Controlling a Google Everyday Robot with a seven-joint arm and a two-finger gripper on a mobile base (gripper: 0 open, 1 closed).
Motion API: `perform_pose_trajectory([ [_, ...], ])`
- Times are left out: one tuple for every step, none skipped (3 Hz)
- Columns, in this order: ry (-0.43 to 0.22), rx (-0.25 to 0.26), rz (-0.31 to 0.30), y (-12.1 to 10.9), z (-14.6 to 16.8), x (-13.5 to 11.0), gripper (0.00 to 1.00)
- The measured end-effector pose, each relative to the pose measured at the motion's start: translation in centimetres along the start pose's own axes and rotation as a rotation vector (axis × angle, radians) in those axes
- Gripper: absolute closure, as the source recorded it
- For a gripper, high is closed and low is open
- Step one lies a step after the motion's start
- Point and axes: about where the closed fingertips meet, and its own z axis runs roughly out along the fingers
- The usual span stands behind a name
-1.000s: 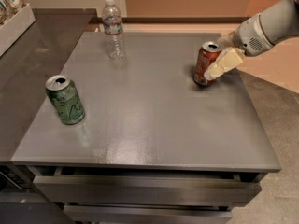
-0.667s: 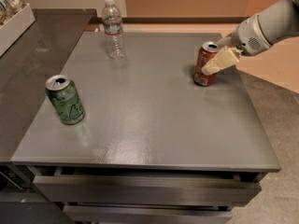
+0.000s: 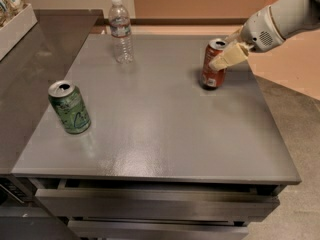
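Observation:
A red soda can (image 3: 212, 73) stands on the grey table (image 3: 165, 129) at the far right, its top open. My gripper (image 3: 226, 58) reaches in from the upper right on a white arm (image 3: 280, 16). It lies against the can's upper right side, touching it. Near the left edge stands a green soda can (image 3: 70, 107), leaning slightly. A clear water bottle (image 3: 121, 30) stands upright at the back, left of centre. Both are far from the gripper.
A dark counter (image 3: 35, 74) adjoins the table on the left, with a white box of packets (image 3: 14, 14) at its far corner. Drawers (image 3: 155, 204) sit under the table's front edge. Floor lies to the right.
The gripper has closed further at the red can's upper part. The red can has moved a little to the left. The green can and the bottle have not moved.

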Motion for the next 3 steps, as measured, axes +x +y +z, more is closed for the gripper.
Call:
perform_pose_trajectory([
  [-0.029, -0.022, -0.046, 0.5, 0.6, -3.9, 1.00],
  [-0.040, -0.041, -0.088, 0.4, 2.3, -7.4, 1.00],
  [-0.044, -0.053, -0.119, 0.0, 4.4, -10.2, 1.00],
])
